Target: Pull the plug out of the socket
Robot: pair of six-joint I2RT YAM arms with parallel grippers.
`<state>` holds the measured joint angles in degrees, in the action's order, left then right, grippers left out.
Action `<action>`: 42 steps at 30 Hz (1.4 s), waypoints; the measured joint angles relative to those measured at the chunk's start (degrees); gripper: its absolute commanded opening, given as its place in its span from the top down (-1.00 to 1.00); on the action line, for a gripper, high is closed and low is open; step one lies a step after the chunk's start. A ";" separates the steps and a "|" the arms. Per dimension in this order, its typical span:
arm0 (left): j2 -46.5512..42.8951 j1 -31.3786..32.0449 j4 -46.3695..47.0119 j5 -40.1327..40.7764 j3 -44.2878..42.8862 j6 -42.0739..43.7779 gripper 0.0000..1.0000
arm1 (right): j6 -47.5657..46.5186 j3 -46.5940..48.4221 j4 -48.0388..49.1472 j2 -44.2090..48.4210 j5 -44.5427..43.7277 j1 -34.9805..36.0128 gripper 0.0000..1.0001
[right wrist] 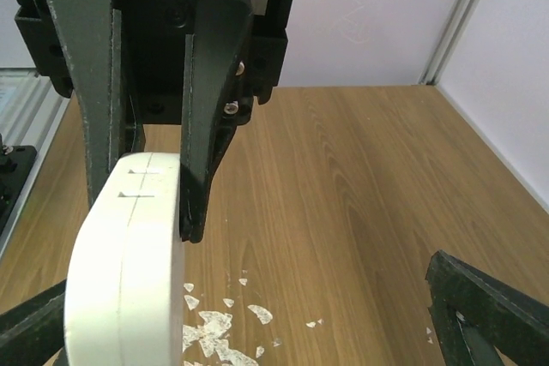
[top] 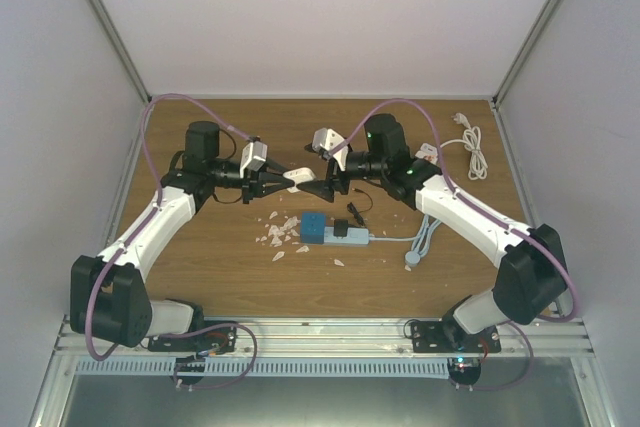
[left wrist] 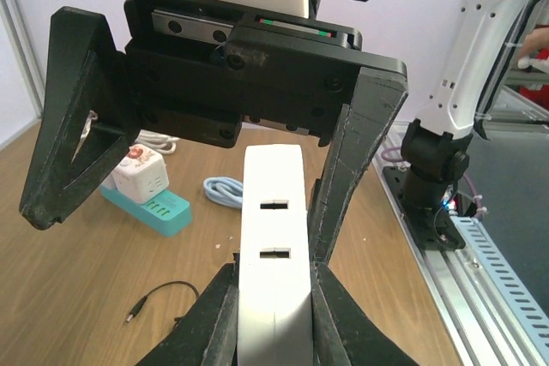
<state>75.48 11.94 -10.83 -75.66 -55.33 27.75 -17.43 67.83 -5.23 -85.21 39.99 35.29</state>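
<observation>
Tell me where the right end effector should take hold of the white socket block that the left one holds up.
Take the free rounded end of the white socket block, coming head-on, opposite the left end effector, which clamps the other end. That free end points into the open right end effector, so closing across the two sides that flank the slotted face probably suits.

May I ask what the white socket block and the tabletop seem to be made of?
The white socket block looks like smooth, matte plastic: even colour, crisp slots. The tabletop shows grain, so wood or wood-print laminate; I cannot tell which.
</observation>
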 measured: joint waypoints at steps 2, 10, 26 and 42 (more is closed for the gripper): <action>-0.04 0.31 0.13 0.87 0.00 -0.02 1.00 | -0.09 0.11 -0.31 0.00 -0.37 -0.07 -0.90; -1.81 1.84 1.84 6.64 0.50 0.07 1.00 | 0.11 1.92 -2.78 0.00 -2.14 -0.39 -0.90; -1.31 -2.36 4.59 9.57 1.36 -7.50 1.00 | -0.90 4.96 -1.62 1.68 -5.05 -2.27 -0.99; 12.22 -16.09 2.03 22.21 -11.02 -4.31 1.00 | -6.80 -0.85 -2.89 6.14 -4.98 -3.21 -0.99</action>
<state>87.70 -4.14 -8.80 -53.45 -66.35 23.44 -24.23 66.98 -8.12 -79.07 35.00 32.08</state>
